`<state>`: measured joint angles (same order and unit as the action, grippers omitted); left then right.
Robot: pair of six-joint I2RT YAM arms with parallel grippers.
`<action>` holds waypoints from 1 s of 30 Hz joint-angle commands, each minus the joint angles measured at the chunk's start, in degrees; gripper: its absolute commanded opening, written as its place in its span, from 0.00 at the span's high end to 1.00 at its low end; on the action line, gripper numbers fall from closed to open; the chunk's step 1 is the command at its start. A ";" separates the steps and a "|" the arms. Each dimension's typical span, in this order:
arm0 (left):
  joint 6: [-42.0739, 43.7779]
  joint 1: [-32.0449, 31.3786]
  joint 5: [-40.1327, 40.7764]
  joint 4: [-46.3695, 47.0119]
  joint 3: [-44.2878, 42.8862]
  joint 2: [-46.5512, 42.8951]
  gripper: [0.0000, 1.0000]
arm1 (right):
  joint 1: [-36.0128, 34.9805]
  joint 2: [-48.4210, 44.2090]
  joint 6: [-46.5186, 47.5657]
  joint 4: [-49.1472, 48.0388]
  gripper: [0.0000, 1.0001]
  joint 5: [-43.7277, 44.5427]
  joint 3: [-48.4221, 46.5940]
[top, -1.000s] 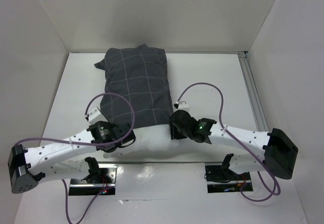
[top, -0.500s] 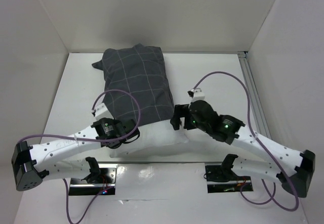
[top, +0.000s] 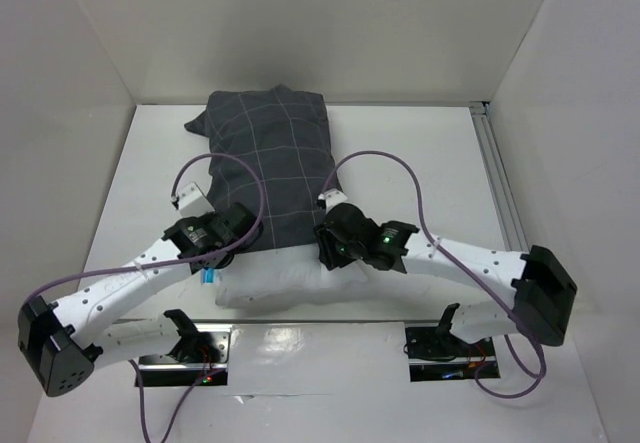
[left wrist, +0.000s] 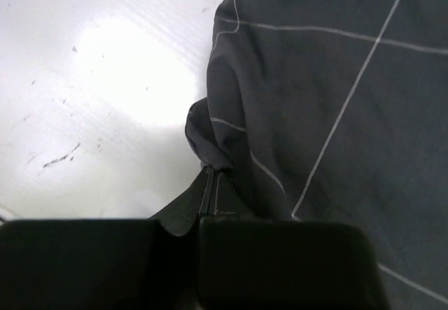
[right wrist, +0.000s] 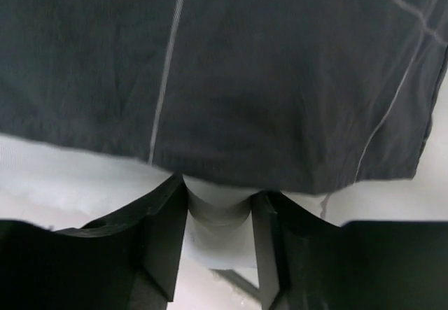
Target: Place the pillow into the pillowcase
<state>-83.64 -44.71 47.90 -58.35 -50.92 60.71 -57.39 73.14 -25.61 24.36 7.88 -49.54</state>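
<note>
pillow look: big plain white soft rectangular pillow (top: 285, 285), puffy, with a tiny blue-and-white tag (top: 207, 276) poking out at its near-left corner

pillow where: lying lengthwise in the middle of the white table (top: 430, 163). Most of it is already inside, and only the near end shows as a white strip between the two grippers.

pillowcase look: dark charcoal cloth pillowcase (top: 272, 163) with a thin light grid, a bit rumpled at the far-left corner

pillowcase where: pulled over the pillow from the far side, with its open hem running across just short of the near end

how it'll handle: my guess is both are light and floppy. The pillow squashes and springs back, and the cloth bunches and drags on it rather than sliding.

where to grab: I'd say the hem at its left and right corners, cloth only, so the pillow doesn't get pinched along with it

left gripper (left wrist: 208, 198): at the near-left corner of the hem, jaws pressed together on a fold of the grey cloth

right gripper (right wrist: 218, 192): at the near-right part of the hem, fingers standing apart with white pillow bulging in the gap and the hem right at the tips. Honestly can't tell if it's got hold of anything.
</note>
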 commanded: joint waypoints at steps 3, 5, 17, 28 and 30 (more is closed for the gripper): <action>14.37 8.65 -1.14 13.50 -2.17 -0.15 1.00 | 1.49 7.70 3.19 -8.01 0.57 7.06 -9.76; 17.26 10.86 -2.01 15.10 -2.17 1.25 1.00 | 1.49 6.93 3.81 -8.62 0.57 7.06 -10.31; 24.92 21.15 -7.55 20.64 1.43 0.46 1.00 | 2.62 -20.41 -11.31 -5.20 0.14 24.38 13.58; 25.98 21.68 -8.70 21.17 -0.14 2.75 1.00 | 17.74 -10.66 -3.24 -25.05 0.20 6.99 21.93; 26.51 21.68 -8.70 21.17 -0.15 2.75 1.00 | 17.75 -9.95 -1.21 -29.09 0.19 2.78 23.34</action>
<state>-58.50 -23.42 39.20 -38.87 -49.39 63.40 -39.92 62.74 -31.09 5.98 17.58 -27.27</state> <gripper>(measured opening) 0.023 0.808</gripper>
